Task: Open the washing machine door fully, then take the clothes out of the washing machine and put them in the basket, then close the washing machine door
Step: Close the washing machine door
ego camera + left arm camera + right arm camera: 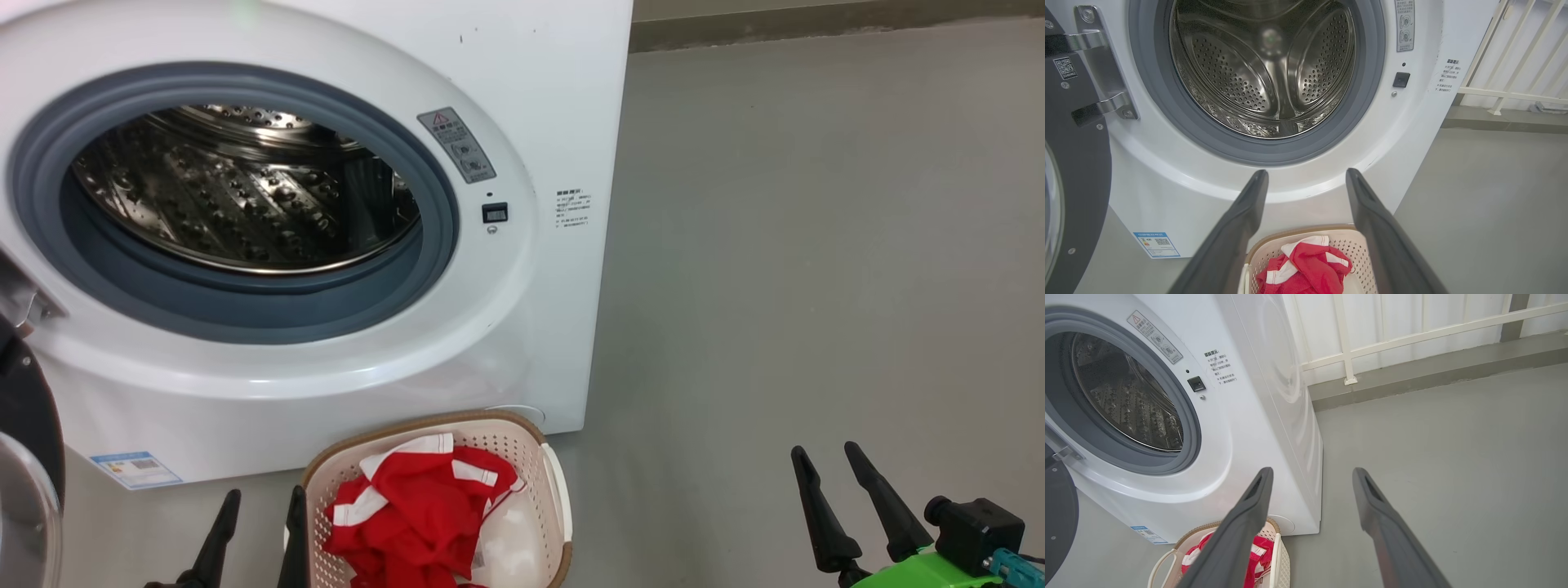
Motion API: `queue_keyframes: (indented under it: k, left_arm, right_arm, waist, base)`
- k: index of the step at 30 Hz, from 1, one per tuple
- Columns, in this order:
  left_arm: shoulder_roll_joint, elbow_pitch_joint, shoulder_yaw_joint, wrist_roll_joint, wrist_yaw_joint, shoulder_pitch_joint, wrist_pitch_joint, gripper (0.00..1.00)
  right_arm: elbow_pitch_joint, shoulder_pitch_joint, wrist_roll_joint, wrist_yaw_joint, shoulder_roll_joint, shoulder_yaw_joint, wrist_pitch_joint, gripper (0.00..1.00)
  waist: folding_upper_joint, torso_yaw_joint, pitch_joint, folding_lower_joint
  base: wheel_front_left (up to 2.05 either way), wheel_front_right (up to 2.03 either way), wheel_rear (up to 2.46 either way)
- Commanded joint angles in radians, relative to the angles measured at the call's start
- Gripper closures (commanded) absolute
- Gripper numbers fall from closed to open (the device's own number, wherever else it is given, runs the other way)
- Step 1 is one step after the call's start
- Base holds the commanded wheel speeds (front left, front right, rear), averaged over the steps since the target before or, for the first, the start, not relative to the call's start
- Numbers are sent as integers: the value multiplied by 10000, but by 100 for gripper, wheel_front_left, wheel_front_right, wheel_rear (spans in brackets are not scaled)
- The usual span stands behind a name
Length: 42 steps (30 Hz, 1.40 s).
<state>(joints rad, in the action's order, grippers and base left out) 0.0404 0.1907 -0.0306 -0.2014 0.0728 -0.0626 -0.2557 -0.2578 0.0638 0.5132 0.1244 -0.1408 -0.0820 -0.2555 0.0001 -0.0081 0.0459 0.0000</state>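
Clothes [408,506] lying in basket [522,441] at washing machine's [539,82] 6 o'clock; door [24,408] hanging open at 9. Left hand [265,494] and right hand [823,449] both gaping wide, empty.

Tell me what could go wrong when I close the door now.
The door sits at the head view's far left edge, so reaching it may be poorly seen. The left gripper is open right beside the basket holding the clothes; swinging that arm could tip it.
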Motion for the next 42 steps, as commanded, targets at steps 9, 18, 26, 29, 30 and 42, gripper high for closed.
queue_keyframes:
  k: [9, 18, 26, 29, 30, 42]
  left_arm:
    - [99, -294, -280, -13, -199, 212, -61, 0]
    - [99, -269, -211, -122, -194, 236, -61, 0]
    - [99, -238, -140, -161, -277, 279, -61, 0]
    - [99, -222, -125, -190, -294, 289, -61, 0]
    - [99, -207, -109, -225, -305, 294, -61, 0]
    - [99, -212, 476, -781, -740, 232, -61, 0]
  right_arm:
    - [214, -104, 89, 63, -134, -221, -63, 0]
    - [205, -116, 88, 63, -152, -208, -63, 0]
    - [207, -125, 75, 63, -165, -177, -63, 0]
    - [203, -132, 74, 63, -161, -231, -63, 0]
    - [196, -134, 78, 63, -166, -256, -63, 0]
    - [113, -226, 129, 63, -331, -693, -63, 0]
  waist:
    - [-1, 23, -29, 0]
    - [-1, 67, -7, 0]
    - [-1, 147, 13, 0]
    - [-1, 230, 10, 0]
    - [-1, 282, 6, 0]
    - [-1, 1282, -99, 0]
  base:
    - [-131, 131, 0]
    - [-79, 79, 0]
    - [-1, 1, 0]
    - [0, 0, 0]
    - [0, 0, 0]
    - [0, 0, 0]
